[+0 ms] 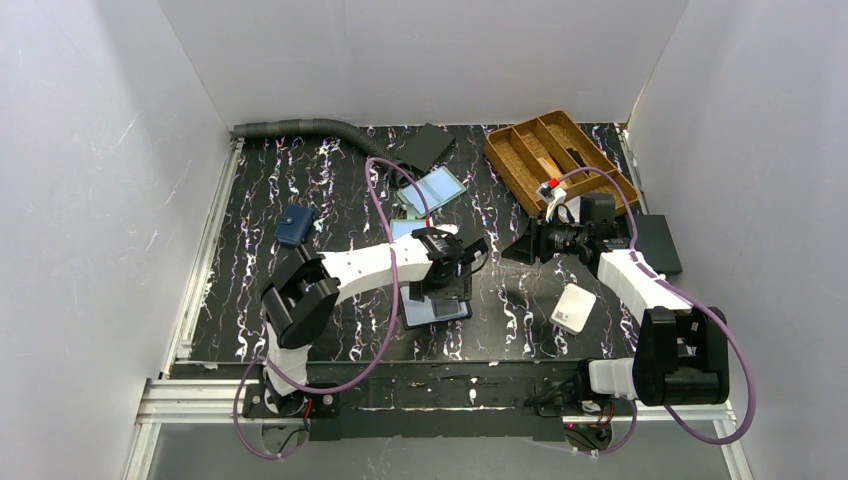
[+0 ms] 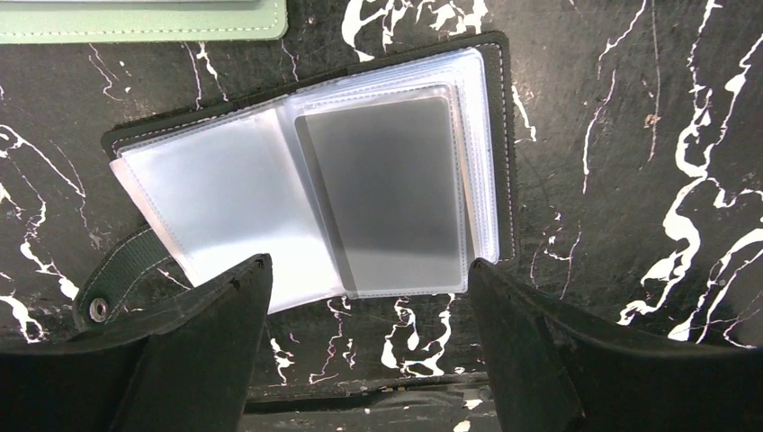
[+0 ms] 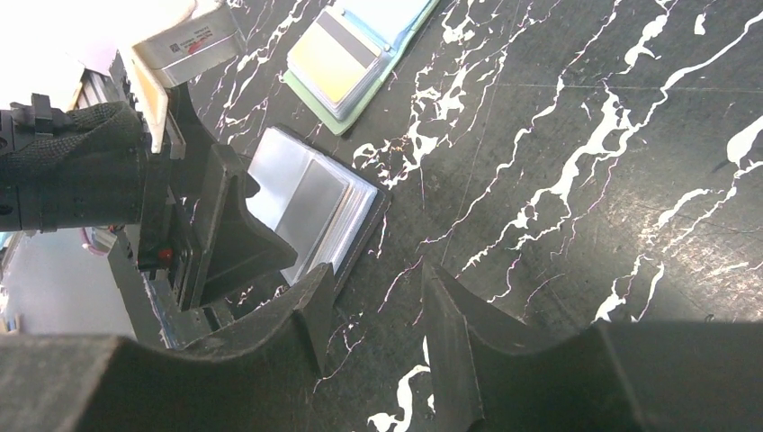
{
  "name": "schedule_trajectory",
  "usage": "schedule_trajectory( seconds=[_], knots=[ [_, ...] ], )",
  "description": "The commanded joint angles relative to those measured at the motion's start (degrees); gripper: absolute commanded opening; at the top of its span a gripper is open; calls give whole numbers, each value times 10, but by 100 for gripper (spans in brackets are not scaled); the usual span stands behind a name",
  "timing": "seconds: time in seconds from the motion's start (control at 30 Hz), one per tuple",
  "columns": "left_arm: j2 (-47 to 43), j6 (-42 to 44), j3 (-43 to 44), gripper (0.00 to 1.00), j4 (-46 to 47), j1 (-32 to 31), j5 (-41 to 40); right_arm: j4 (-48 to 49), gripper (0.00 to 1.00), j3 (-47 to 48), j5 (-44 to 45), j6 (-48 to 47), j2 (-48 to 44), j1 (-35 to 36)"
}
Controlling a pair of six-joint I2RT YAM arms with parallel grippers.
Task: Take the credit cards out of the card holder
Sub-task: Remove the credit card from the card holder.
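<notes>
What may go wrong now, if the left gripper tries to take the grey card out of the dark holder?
1. The grey card lies flat inside a clear sleeve of the dark holder. The open left gripper may pinch the sleeve too, or slip on the plastic.
2. The right gripper hovers apart from the holder, open, so nothing pins it. The holder might slide on the table or lift with the card.

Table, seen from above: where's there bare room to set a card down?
Bare marble lies back-left between the grey hose and the navy wallet, and near the front between the open black holder and the white box. The middle is crowded: left end effector, right end effector and the green holder.
</notes>
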Motion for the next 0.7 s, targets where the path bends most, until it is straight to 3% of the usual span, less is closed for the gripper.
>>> schedule_trajectory(
  seconds=[0.0,0.67],
  knots=[
    [8,0,14,78,0,-3,-9,3,50,17,0,-5,0,1],
    [27,-6,5,76,11,-3,-13,1,49,18,2,-7,0,1]
  ],
)
